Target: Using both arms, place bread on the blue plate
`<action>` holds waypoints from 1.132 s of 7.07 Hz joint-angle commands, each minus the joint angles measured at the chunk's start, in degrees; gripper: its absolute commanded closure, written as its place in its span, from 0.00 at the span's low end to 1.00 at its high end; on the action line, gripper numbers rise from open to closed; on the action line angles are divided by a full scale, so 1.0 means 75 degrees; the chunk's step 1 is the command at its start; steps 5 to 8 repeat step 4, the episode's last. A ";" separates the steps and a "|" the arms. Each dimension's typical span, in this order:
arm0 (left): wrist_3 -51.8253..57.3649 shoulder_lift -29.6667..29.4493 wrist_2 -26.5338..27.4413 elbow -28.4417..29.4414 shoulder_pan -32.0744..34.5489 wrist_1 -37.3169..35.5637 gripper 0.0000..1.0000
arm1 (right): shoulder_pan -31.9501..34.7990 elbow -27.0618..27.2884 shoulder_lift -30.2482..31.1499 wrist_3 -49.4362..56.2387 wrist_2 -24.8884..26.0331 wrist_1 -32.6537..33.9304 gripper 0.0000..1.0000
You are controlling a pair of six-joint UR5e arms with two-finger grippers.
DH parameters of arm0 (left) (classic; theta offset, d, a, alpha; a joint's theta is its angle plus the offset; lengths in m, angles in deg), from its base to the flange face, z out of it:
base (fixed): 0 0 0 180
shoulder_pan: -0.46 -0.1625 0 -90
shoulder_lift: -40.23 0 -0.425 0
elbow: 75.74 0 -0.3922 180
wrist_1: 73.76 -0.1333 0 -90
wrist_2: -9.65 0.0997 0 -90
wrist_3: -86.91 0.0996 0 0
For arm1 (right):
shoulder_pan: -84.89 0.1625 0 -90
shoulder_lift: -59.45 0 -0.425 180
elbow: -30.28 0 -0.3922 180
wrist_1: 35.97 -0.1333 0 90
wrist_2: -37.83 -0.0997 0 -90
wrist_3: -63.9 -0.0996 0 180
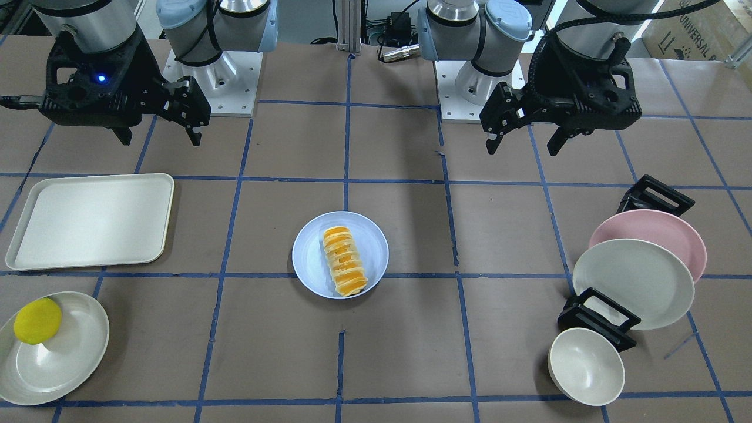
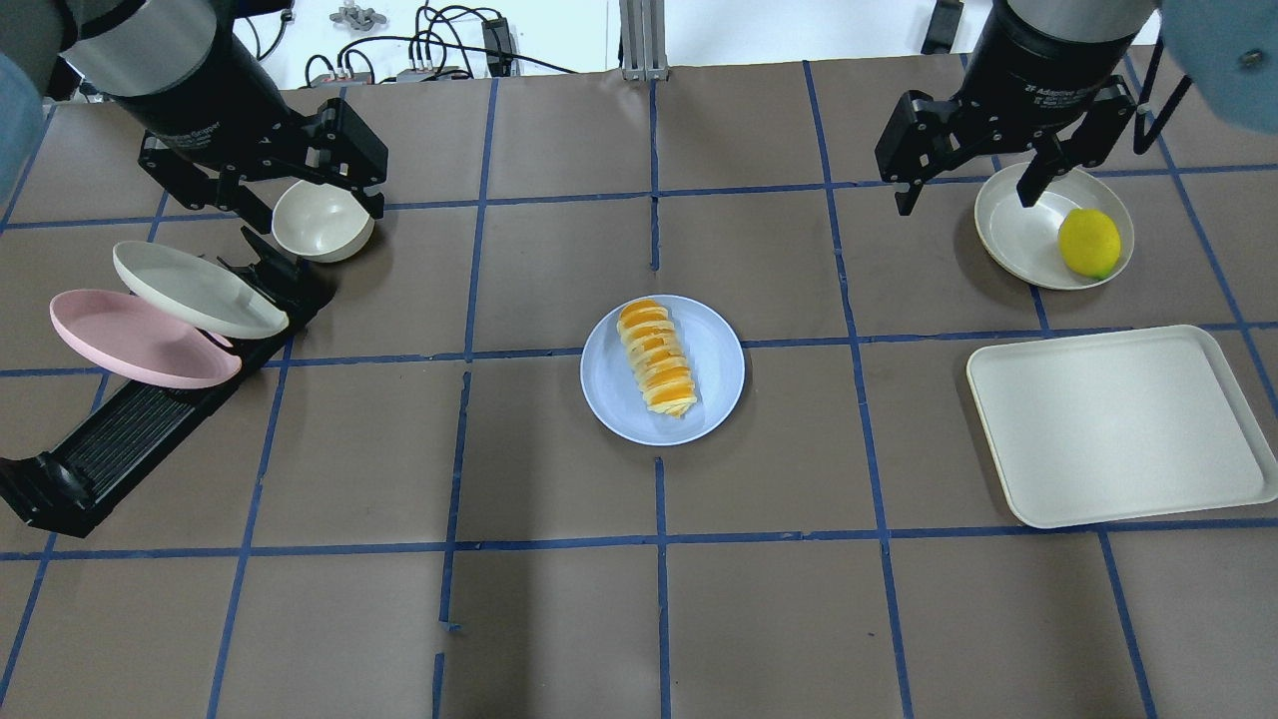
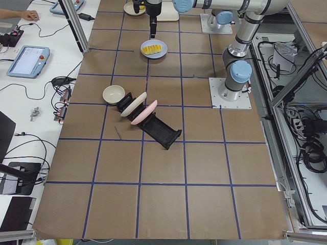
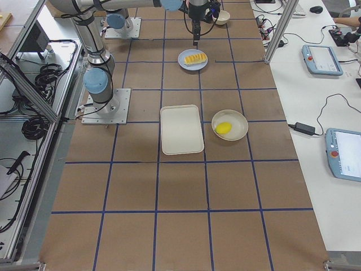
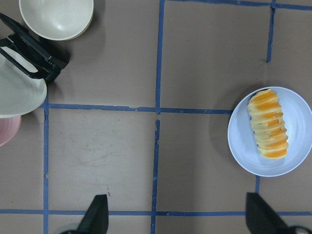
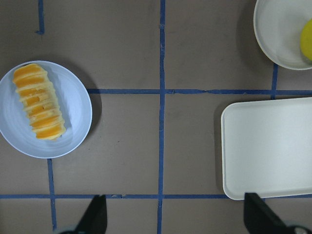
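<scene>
- While both grippers hang above the table (image 2: 559, 599) holding nothing, the bread (image 2: 659, 357) lies on the blue plate (image 2: 721, 371) at mid-table.
- Bread: lengthwise across the plate's middle, slightly diagonal, inside the rim, with bare plate on both long sides.
- Left gripper (image 2: 315, 207): fingers spread wide and empty, raised over bare table, away from the cream bowl (image 2: 321, 232). The bread is well apart from it, off toward the table's middle.
- Right gripper (image 2: 965, 200): fingers also spread wide and empty, raised over bare table, away from the cream plate (image 2: 1010, 232) that carries the yellow lemon-like ball (image 2: 1088, 243). The bread is well apart from it too.
- The bread and blue plate sit between the two grippers and touch neither.
- Left wrist view: both fingertips at the bottom edge, far apart, with the plated bread at the right side of the view, clear of them.
- Right wrist view: same spread fingertips at the bottom, with the plated bread at the left side of the view.
- Cream tray (image 2: 1118, 429): flat on the table on the robot's right, just beside the ball's plate.
- Black dish rack (image 2: 120, 439) on the robot's left: an off-white plate (image 2: 190, 290) and a pink plate (image 2: 130, 340) lean in it, with the bowl just beside its end.
</scene>
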 commanded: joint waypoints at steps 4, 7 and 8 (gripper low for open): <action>0.0003 -0.0026 -0.0046 0.0075 -0.0006 -0.0015 0.00 | 0.0001 -0.0018 -0.0006 0.0026 0.0001 -0.0004 0.00; 0.0003 -0.0026 -0.0046 0.0075 -0.0006 -0.0015 0.00 | 0.0001 -0.0018 -0.0006 0.0026 0.0001 -0.0004 0.00; 0.0003 -0.0026 -0.0046 0.0075 -0.0006 -0.0015 0.00 | 0.0001 -0.0018 -0.0006 0.0026 0.0001 -0.0004 0.00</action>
